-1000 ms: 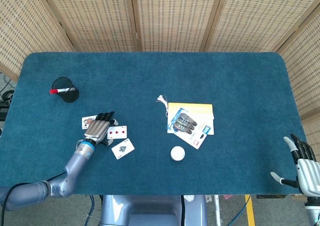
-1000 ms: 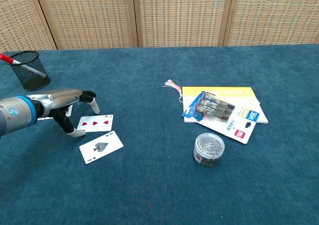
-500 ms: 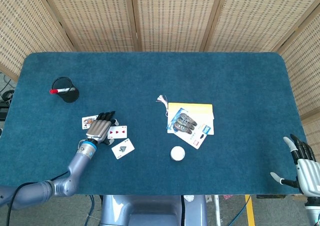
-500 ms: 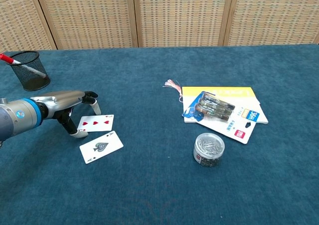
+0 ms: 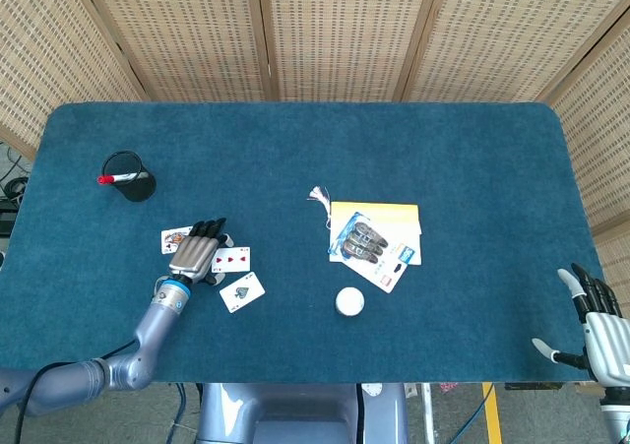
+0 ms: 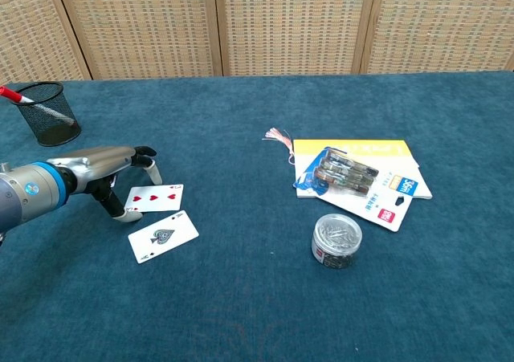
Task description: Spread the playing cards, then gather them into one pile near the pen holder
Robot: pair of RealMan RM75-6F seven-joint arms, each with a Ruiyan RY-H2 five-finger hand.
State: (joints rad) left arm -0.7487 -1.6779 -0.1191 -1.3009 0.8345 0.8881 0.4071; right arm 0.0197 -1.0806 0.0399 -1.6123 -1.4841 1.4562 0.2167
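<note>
Three playing cards lie apart at the front left of the blue table. A face card [image 5: 173,239] is nearest the black mesh pen holder [image 5: 131,179], which has a red pen in it. A hearts card [image 5: 233,259] [image 6: 157,197] and an ace of spades [image 5: 242,291] [image 6: 163,235] lie further right. My left hand [image 5: 197,250] [image 6: 108,170] arches over the cloth between the face card and the hearts card, fingertips down, thumb at the hearts card's left edge, holding nothing. In the chest view it hides the face card. My right hand [image 5: 596,322] hangs open off the table's front right corner.
A yellow notebook [image 5: 390,214] [image 6: 377,151] with a blister pack of correction tapes on it lies right of centre. A round tin of paper clips [image 5: 349,301] [image 6: 336,240] stands in front of it. The pen holder [image 6: 48,113] is at the far left.
My left forearm has shifted slightly right, and the hand has barely shifted. The cards lie where they were. The right hand has not moved.
</note>
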